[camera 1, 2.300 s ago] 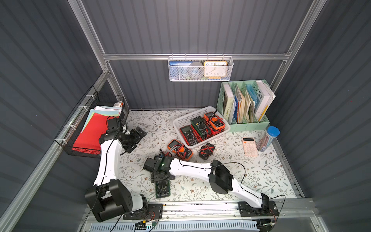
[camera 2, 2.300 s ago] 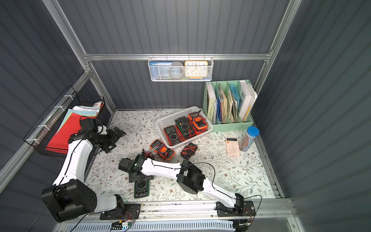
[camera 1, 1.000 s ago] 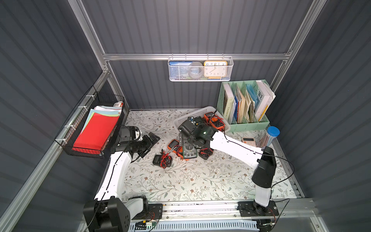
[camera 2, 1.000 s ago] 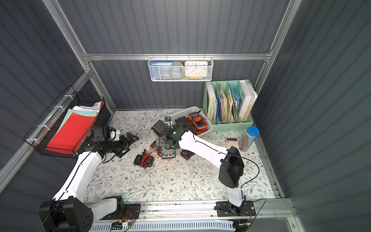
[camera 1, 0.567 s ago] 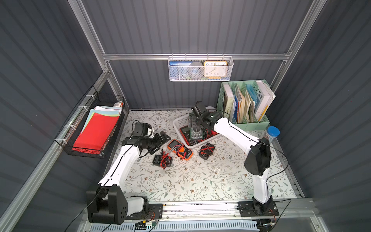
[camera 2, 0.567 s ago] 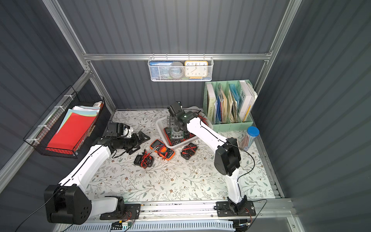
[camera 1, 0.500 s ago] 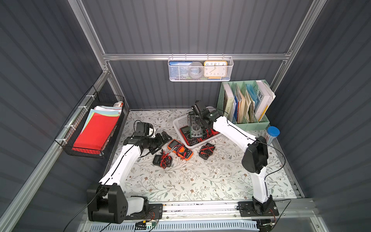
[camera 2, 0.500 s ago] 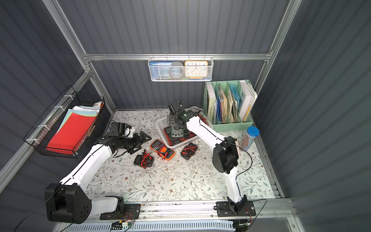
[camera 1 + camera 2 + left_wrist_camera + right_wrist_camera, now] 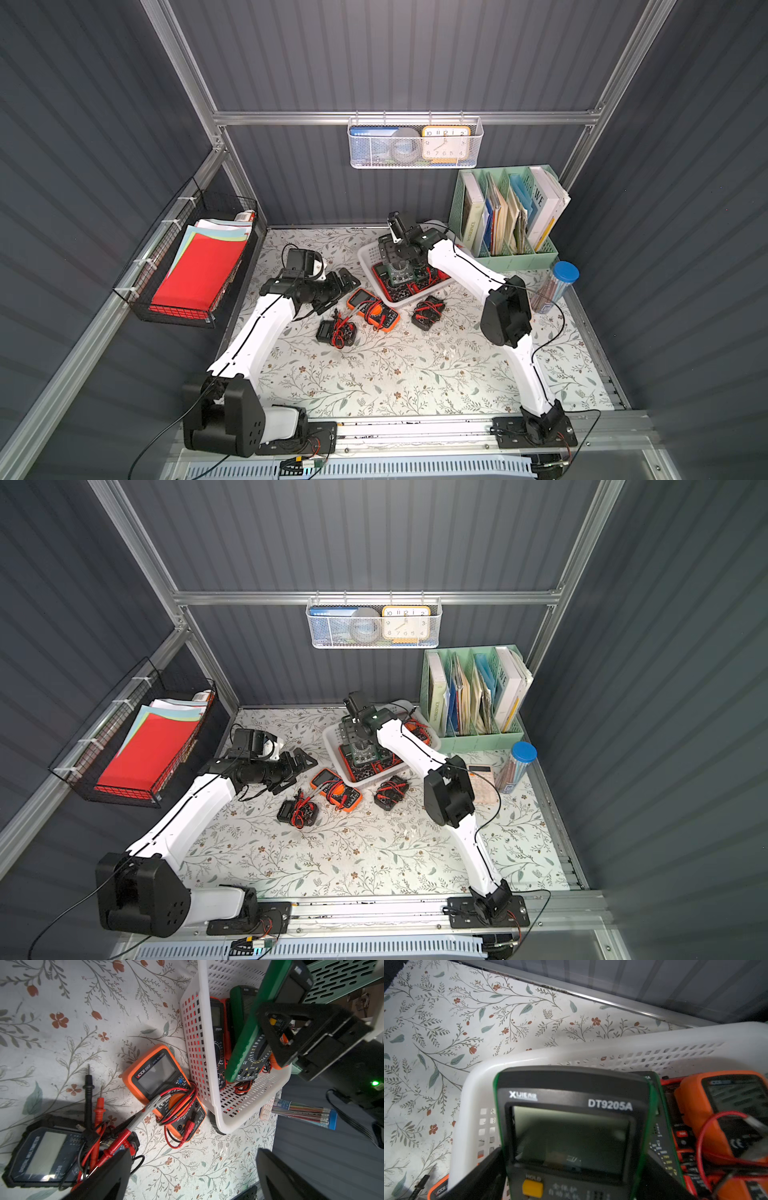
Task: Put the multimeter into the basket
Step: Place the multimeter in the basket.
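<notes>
Both long edges of the green multimeter (image 9: pixel 571 1126) sit clamped in the right pincer (image 9: pixel 572 1172), tilted over the other meters (image 9: pixel 216 1028) lying in the white basket (image 9: pixel 591 1051), so I would level and lower it onto them before releasing, while the left pincer (image 9: pixel 192 1152) hangs spread wide above the counter (image 9: pixel 374 374).
</notes>
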